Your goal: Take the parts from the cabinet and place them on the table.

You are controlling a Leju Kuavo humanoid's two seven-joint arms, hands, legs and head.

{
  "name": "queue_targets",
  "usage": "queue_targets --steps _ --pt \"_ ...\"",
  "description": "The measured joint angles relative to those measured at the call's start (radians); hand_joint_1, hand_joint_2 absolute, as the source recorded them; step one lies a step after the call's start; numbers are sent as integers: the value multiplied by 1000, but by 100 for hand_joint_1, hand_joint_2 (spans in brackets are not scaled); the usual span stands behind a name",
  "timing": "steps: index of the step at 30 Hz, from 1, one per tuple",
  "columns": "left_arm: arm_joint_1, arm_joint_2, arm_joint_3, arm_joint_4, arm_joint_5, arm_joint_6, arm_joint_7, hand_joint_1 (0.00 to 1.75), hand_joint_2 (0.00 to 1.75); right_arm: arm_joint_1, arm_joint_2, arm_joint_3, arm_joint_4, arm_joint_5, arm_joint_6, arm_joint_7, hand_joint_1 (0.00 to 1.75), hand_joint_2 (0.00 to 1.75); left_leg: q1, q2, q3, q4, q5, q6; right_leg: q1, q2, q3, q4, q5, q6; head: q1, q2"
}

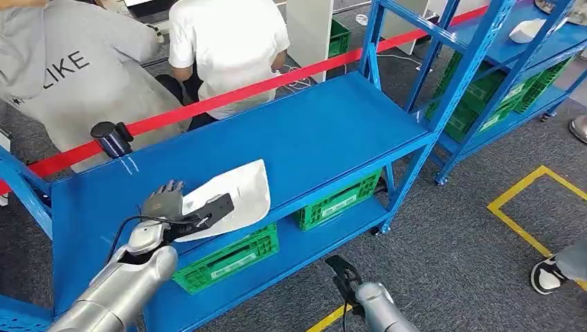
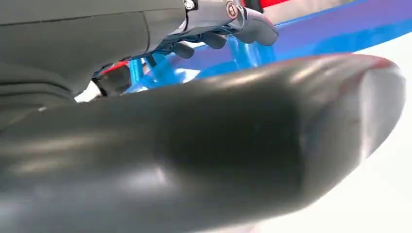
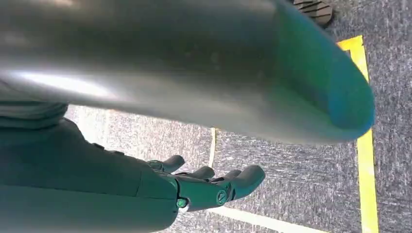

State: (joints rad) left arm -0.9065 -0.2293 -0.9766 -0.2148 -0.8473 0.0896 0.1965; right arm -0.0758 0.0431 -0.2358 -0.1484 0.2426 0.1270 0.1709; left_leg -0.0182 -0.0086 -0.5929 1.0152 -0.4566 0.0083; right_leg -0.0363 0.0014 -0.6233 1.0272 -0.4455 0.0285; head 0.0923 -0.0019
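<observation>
While the left hand (image 1: 165, 202) reached over the top shelf of the blue metal shelving unit (image 1: 311, 131), it lay at the near left edge of the white moulded plastic part (image 1: 239, 194). The dark fingers (image 1: 168, 188) extended onto the shelf surface beside the part, and the thumb side touched the part's edge. Whether the hand actually gripped the part could not be determined. In the left wrist view, the fingers (image 2: 243, 24) were extended, not curled.

The white part rested flat on the top shelf, near its front edge, toward the left. A dark cylindrical object (image 1: 111, 138) stood farther back on the left.

The right hand (image 3: 209, 187) hung beside the body above grey carpet (image 3: 291, 160) marked with yellow tape (image 3: 367, 145). Its fingers were apart, lightly bent, and held nothing.

Green plastic crates (image 1: 228, 259) occupied the lower shelf.
</observation>
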Motion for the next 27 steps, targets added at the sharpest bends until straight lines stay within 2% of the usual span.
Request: queue_targets --steps 7,12,27 --pt "4 18 0 7 1 -13 22 0 0 0 0 0 0 6 8 0 0 0 0 0 0 0 0 0 0 0 0 0 0 0 0 0" --pt "18 50 0 13 1 -19 41 0 0 2 5 0 0 11 8 0 0 0 0 0 0 0 0 0 0 0 0 0 0 0 0 0" --pt "43 106 5 20 20 -48 72 0 0 10 8 0 0 13 4 0 0 0 0 0 0 0 1 0 0 0 0 0 0 0 0 0"
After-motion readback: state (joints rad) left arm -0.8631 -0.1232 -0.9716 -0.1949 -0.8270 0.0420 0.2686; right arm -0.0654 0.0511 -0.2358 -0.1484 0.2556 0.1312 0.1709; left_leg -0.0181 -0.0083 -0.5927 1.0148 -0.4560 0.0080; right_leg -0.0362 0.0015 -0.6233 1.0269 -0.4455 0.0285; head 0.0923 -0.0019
